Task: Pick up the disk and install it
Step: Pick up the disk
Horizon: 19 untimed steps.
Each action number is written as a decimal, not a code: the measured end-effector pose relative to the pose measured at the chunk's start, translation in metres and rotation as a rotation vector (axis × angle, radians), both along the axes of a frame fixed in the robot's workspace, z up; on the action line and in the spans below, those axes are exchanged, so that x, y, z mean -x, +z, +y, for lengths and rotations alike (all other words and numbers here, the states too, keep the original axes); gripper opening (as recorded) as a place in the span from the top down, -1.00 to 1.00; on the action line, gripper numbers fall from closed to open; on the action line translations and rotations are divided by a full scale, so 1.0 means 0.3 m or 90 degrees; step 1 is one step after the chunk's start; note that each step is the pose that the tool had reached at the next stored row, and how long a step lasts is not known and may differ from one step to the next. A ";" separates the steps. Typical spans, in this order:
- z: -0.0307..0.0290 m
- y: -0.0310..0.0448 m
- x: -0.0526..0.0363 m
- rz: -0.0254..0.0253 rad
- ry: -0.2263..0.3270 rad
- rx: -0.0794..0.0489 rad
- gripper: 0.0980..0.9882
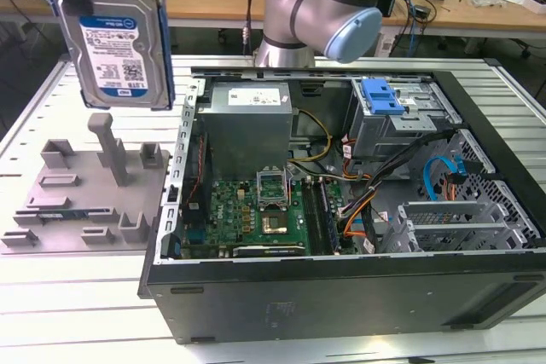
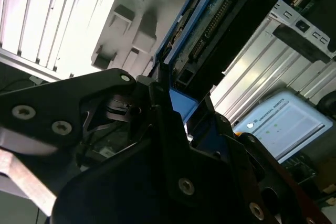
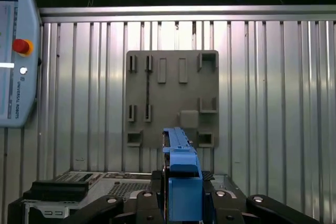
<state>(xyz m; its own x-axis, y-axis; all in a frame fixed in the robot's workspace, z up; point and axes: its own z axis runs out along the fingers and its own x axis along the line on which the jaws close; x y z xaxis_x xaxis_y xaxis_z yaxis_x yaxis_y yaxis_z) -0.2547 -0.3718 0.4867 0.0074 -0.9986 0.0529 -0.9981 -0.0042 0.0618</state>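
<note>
Blue-railed disk (image 1: 119,44) hangs above the grey holder (image 1: 85,202), clamped in the end effector (image 3: 182,192): pickup done, seating in computer case (image 1: 341,296) outstanding.

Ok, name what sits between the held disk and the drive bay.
Between disk and drive bay: the grey power supply, in the exterior view.

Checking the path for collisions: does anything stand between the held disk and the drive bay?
The disk hangs in the gripper above the grey fixture. Toward the drive bay lie the case wall and power supply, both seemingly below it. Black cables run beside the bay.
</note>
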 end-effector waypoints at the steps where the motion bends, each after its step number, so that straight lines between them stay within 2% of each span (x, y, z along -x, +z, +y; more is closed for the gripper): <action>1: -0.005 0.001 -0.014 0.0002 0.000 0.001 0.40; 3: -0.012 0.004 -0.036 0.0004 0.000 0.002 0.40; 7: -0.039 0.011 -0.116 0.0017 0.000 0.005 0.40; 11: -0.061 0.016 -0.173 0.0026 0.000 0.007 0.40; 13: -0.076 0.018 -0.214 0.0032 0.000 0.009 0.40; 16: -0.099 0.020 -0.283 0.0055 0.000 0.014 0.40; 19: -0.113 0.020 -0.325 0.0069 0.000 0.019 0.40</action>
<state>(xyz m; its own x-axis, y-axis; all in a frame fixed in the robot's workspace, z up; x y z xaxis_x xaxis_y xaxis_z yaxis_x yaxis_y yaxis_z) -0.1573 -0.4058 0.4928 0.0082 -0.9966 0.0821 -0.9974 -0.0023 0.0726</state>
